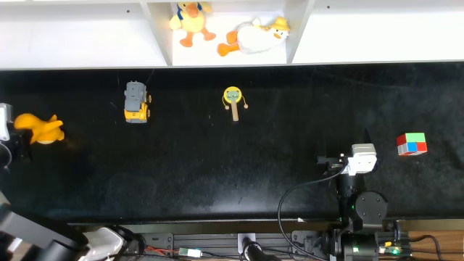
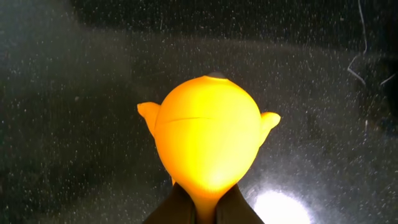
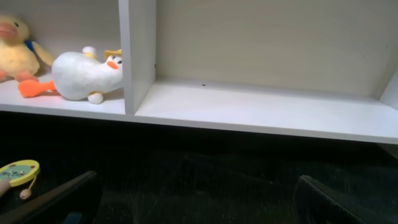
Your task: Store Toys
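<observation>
Currently I have the left gripper (image 2: 203, 206) clamped on the narrow end of the orange toy (image 2: 207, 146), at the left edge of the desk (image 1: 217, 167); right gripper (image 3: 199, 202) spread wide, holding nothing, near the desk's right side, facing the white shelf (image 3: 261, 112).

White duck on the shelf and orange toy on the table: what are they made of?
The white duck looks like plush fabric: matte, puffy and stuffed, with soft rounded edges. The orange toy looks like smooth rubber or plastic: its skin is glossy and even, with a faint seam line. The look alone does not tell me which of the two it is.
</observation>
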